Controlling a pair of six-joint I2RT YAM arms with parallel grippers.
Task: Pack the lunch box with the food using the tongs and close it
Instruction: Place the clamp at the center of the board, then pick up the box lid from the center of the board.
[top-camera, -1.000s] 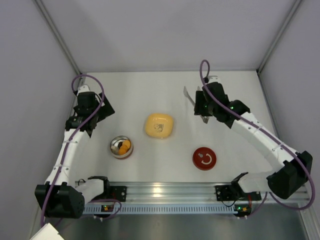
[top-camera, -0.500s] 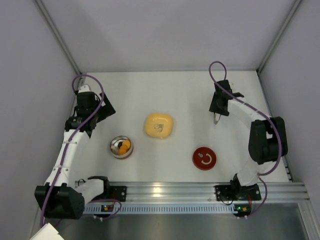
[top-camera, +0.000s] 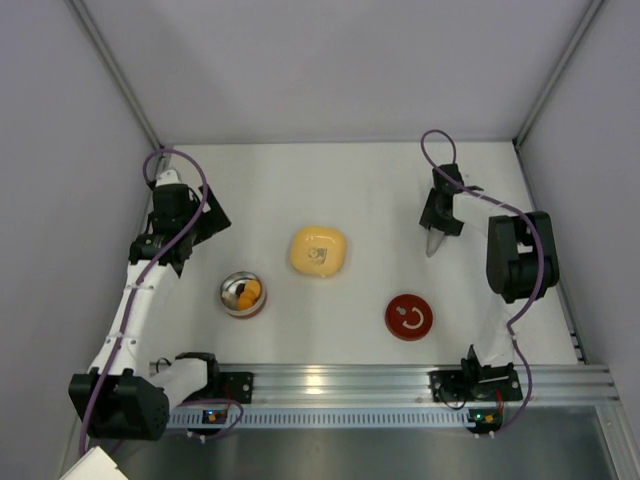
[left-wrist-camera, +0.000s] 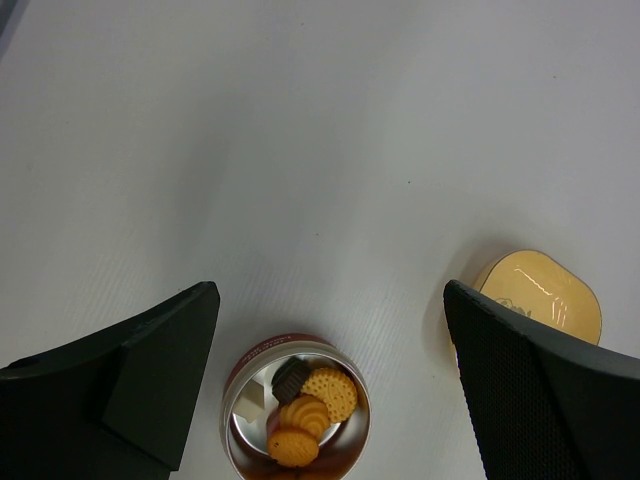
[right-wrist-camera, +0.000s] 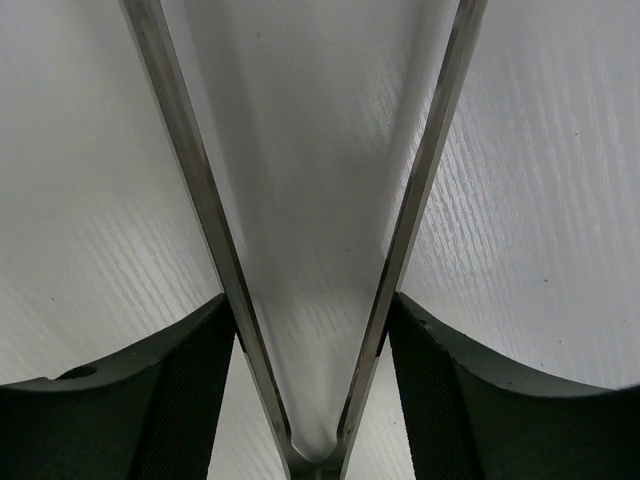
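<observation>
Food (left-wrist-camera: 305, 412) in lunch box (left-wrist-camera: 262, 352); packing seemingly done. Far right of lunch box, right gripper (right-wrist-camera: 308, 320) half-spread, gripping tongs (right-wrist-camera: 200, 200); left gripper (left-wrist-camera: 330, 300) wide, empty. Next: release tongs, fetch red disc (top-camera: 408, 317).

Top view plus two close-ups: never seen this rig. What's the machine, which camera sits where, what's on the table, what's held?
Two robot arms are bolted at the near edge of a white table, each with a two-finger gripper. The wide picture is from a fixed camera above and behind them. Each close-up is from a wrist camera, showing that arm's own black fingers. On the table: a round metal lunch box, open, with food inside, a yellow dish mid-table, and a flat red disc. The left gripper is open and empty; its camera looks down on the lunch box. The right gripper is closed on the tongs, whose two silver arms spread away in its close-up.
</observation>
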